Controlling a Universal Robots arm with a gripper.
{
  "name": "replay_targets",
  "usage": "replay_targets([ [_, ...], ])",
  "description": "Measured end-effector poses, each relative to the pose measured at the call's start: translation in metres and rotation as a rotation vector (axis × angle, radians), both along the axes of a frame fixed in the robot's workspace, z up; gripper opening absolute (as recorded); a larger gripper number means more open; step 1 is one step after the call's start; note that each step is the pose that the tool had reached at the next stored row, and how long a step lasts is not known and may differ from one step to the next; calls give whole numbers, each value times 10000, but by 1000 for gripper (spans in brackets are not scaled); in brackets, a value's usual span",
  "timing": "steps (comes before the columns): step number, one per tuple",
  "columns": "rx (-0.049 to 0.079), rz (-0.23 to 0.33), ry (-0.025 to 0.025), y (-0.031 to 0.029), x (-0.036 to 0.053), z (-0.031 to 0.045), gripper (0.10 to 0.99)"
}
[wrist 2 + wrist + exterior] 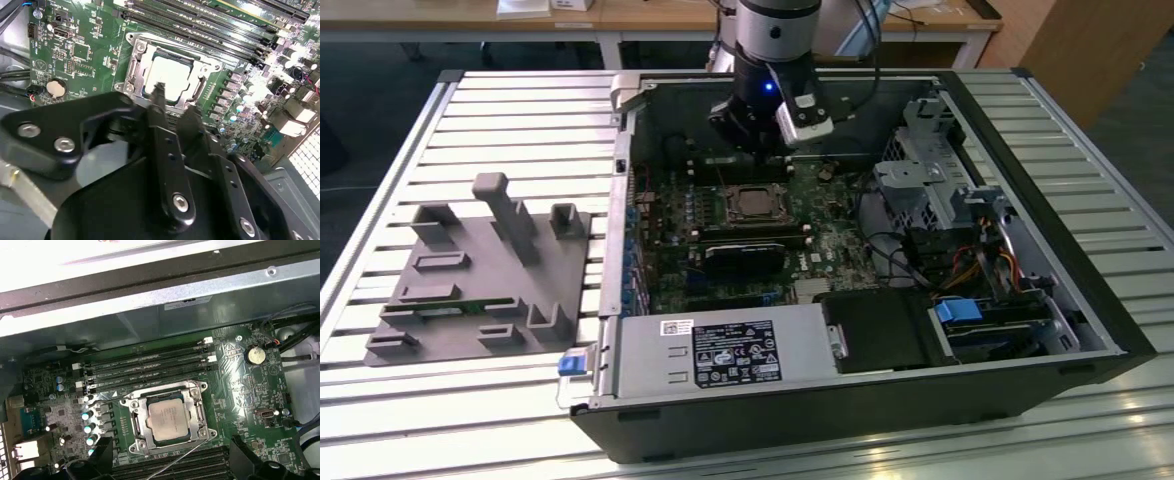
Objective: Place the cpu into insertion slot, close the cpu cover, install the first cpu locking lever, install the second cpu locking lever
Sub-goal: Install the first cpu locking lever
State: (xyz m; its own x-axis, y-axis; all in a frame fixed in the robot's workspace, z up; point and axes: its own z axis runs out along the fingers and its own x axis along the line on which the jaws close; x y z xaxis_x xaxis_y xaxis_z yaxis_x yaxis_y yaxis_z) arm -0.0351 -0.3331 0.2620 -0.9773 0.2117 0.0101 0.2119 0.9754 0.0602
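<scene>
**Hovering over the seated chip, jaws apart and empty**

In the upper middle of the exterior view, the gripper [758, 138] hangs inside the open computer case [1107, 335], just beyond the socket area of the green motherboard [834, 255]. In the second wrist view its two black fingers [161, 125] stand a little apart with nothing between them. One tip overlaps the edge of the chip in the picture, but I cannot tell whether it touches.

The cpu [170, 421] sits flat in the insertion slot [145, 424], pale metal face up. The cpu cover [200, 412] lies down around it, and its square cut-out frames the chip in both wrist views. A thin metal rod [180, 457] runs slanting across the board just beside one edge of the cover. Long black memory slots [150, 367] run along the opposite side of the socket, and a coin battery [256, 355] sits well apart from it.

In the exterior view the grey power supply box [720, 355] fills the lower middle of the case. A grey moulded fixture [480, 270] lies on the slatted table [400, 400] at the exterior view's left.
</scene>
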Motion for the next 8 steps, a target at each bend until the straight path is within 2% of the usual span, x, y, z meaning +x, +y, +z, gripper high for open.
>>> replay_targets([
  [1,1,0,-65,0,-12,0,914],
  [2,0,0,-65,0,-12,0,976],
  [8,0,-1,-68,0,-13,0,976],
])
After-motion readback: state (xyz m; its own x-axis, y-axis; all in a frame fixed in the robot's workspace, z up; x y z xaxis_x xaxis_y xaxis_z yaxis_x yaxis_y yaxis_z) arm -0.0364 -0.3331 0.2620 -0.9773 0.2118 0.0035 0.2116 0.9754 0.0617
